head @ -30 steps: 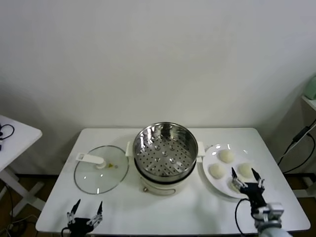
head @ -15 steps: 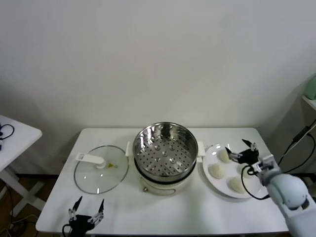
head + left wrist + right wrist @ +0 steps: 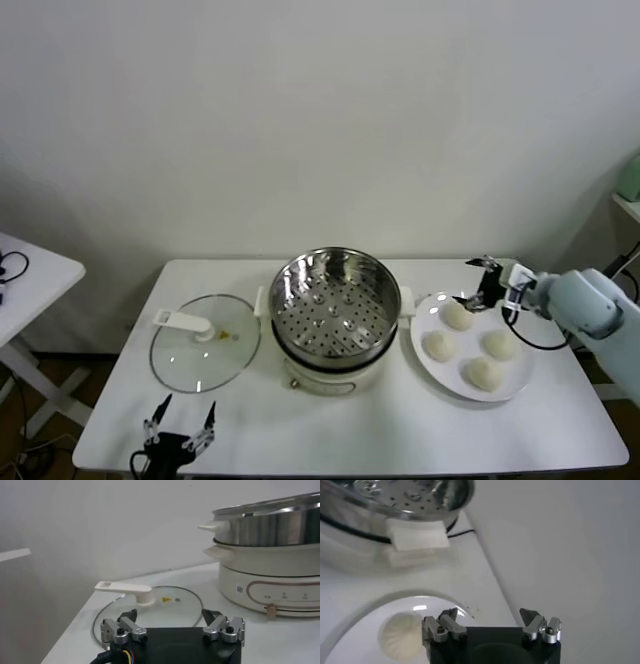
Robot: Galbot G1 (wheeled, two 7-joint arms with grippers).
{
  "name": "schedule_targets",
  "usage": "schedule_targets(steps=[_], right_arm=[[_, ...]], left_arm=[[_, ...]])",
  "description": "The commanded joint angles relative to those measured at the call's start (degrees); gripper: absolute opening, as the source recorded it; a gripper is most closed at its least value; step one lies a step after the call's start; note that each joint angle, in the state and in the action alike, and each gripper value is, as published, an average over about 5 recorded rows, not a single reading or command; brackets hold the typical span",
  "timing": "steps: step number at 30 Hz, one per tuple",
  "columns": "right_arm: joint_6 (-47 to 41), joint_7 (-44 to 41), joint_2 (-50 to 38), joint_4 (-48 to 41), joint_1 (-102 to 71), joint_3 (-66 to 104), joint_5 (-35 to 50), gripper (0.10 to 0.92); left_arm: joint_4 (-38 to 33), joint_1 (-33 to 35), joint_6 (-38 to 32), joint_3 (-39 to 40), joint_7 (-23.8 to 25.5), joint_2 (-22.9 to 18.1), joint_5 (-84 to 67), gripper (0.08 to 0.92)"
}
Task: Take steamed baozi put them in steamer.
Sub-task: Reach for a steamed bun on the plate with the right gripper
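Four off-white baozi lie on a white plate (image 3: pixel 425 368) at the right: one at the back (image 3: pixel 458 316), one on the left (image 3: pixel 438 346), one on the right (image 3: pixel 499 344), one at the front (image 3: pixel 484 374). The empty steel steamer (image 3: pixel 334 303) stands on its cream pot base at the table's middle. My right gripper (image 3: pixel 480 282) is open and empty, just behind the plate's far edge near the back baozi, which also shows in the right wrist view (image 3: pixel 401 634). My left gripper (image 3: pixel 180 432) is open and empty at the table's front left edge.
A glass lid (image 3: pixel 205 343) with a white handle lies left of the steamer, and shows in the left wrist view (image 3: pixel 150 602). A second white table (image 3: pixel 30 275) stands at the far left. A cable hangs at the right past the table edge.
My right arm has swung from the front of the plate up and back to the plate's far edge, staying open. All four baozi stay on the plate. The left gripper has barely moved.
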Motion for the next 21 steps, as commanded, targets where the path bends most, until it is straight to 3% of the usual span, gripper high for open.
schedule_targets(steps=[1, 10, 21], right_arm=[[9.92, -15.96, 3.66, -15.3, 34.58, -38.24, -3.44, 0.823], [11.8, -17.88, 11.85, -24.37, 32.62, -41.65, 0.2, 0.823], [15.44, -20.02, 22.58, -39.25, 25.53, -37.24, -3.0, 0.823]], left_arm=[[0.12, 0.29, -0.28, -0.13, 0.01, -0.28, 0.36, 0.823], [0.45, 0.12, -0.32, -0.51, 0.16, -0.51, 0.19, 0.823], [0.69, 0.03, -0.01, -1.26, 0.65, -0.6, -0.09, 0.823]])
